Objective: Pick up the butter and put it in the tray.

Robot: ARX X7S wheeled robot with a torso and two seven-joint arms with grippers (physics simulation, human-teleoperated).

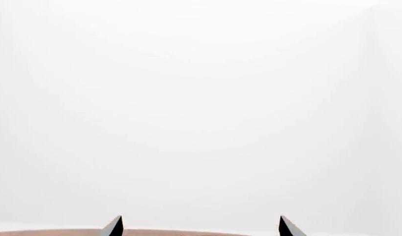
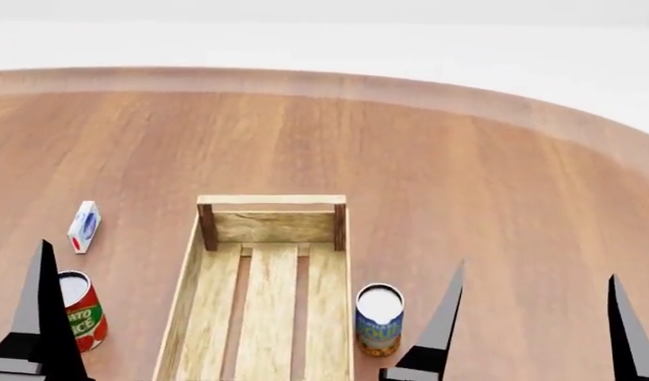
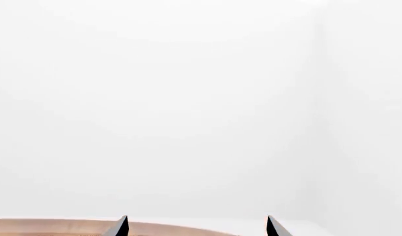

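The butter is in the head view. The tray (image 2: pixel 270 201), a long light-wood crate with a slatted bottom, lies at the near middle of the table and holds nothing that I can see. My right gripper (image 2: pixel 531 333) is open and empty, to the right of the tray near the table's front. Its wide-apart tips also show in the right wrist view (image 3: pixel 197 227). Of my left gripper only one finger (image 2: pixel 39 313) shows at the bottom left in the head view. The left wrist view shows the left gripper (image 1: pixel 201 227) open and empty, facing a white wall.
The butter, a small white-blue-red carton (image 2: pixel 83 226), lies left of the tray. A red can (image 2: pixel 81 311) stands by the left finger. A blue can (image 2: pixel 380 319) stands just right of the tray, next to the right gripper. The round wooden table (image 2: pixel 462 190) ends at a curved far edge.
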